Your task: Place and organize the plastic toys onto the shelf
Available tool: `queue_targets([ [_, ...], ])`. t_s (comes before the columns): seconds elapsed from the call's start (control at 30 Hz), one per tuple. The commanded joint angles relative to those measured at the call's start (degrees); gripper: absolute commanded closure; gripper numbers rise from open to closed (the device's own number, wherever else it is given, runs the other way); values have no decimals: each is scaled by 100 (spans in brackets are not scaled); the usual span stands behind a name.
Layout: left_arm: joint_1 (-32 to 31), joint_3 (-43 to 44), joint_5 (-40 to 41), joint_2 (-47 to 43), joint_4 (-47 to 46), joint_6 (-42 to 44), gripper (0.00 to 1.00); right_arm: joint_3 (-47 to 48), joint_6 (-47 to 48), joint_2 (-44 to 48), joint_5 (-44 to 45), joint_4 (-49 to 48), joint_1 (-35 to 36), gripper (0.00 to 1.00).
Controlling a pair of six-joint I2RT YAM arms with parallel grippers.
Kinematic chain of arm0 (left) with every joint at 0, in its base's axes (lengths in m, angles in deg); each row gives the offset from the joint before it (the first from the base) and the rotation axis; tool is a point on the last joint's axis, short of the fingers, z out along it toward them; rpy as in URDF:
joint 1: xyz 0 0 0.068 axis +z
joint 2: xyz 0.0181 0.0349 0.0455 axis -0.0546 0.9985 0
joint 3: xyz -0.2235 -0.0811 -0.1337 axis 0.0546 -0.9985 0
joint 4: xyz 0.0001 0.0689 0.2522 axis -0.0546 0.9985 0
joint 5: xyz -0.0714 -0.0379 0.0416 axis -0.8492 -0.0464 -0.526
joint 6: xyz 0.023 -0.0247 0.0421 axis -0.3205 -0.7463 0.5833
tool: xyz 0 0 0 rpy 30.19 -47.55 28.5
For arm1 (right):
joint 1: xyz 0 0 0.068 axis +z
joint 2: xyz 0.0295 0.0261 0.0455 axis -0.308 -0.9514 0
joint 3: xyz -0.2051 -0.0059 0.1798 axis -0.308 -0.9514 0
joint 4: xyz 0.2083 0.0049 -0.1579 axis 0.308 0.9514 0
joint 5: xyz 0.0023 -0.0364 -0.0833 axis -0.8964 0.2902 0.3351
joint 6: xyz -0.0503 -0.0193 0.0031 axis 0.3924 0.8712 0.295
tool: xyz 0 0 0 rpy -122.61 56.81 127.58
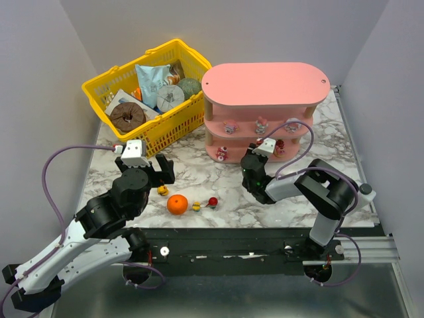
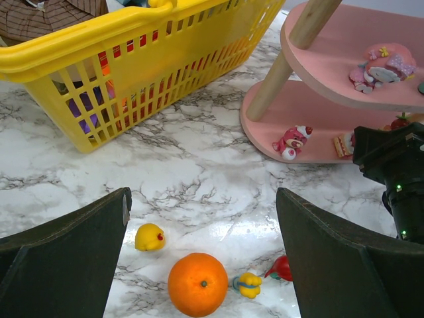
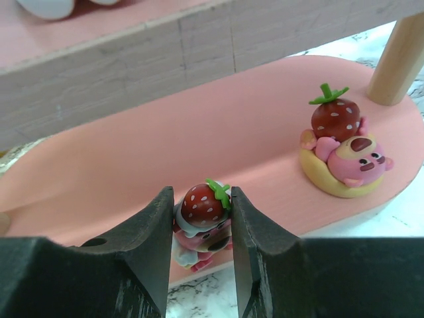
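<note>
Glossy hard plastic is what these toys look like, so I judge them feather-light, rigid and slick, apt to twist or pop out of a pinch rather than crush. Nearest the arm bases, the left gripper (image 2: 203, 205) hangs with its jaws spread wide and empty above the marble table (image 2: 199, 165). Under it sits an orange ball (image 2: 197, 284) with a yellow toy (image 2: 150, 237) at its ten o'clock, a yellow-and-blue toy (image 2: 246, 284) close by it at three o'clock and a red toy (image 2: 281, 268) just beyond that. Each would be best taken low across its widest part, from straight above. Farther out, the right gripper (image 3: 202, 202) is clamped on a strawberry-topped figurine (image 3: 201, 228), pads on the body's flanks below the berry — a sensible hold, clear of the thin green stem. It sits at the near edge of the lowest board of the shelf (image 3: 265, 126); I cannot tell whether its feet touch. At two o'clock from it stands a strawberry bear figurine (image 3: 341, 156). Farthest, at ten o'clock of the table, is the yellow basket (image 1: 99, 83).
</note>
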Motion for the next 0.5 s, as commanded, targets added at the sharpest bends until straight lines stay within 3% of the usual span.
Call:
queue_targets([
  [0.0, 41, 7, 206, -20, 110, 55, 1, 141, -315, -180, 16, 104, -24, 84],
  [0.17, 41, 16, 215, -19, 119, 55, 1, 246, -376, -189, 42, 350, -24, 74],
  [0.3, 33, 24, 223, -28, 119, 46, 1, 273, -403, -110, 78, 509, -24, 55],
  [0.47, 33, 16, 215, -19, 119, 46, 1, 308, -447, 4, 104, 702, -16, 43],
])
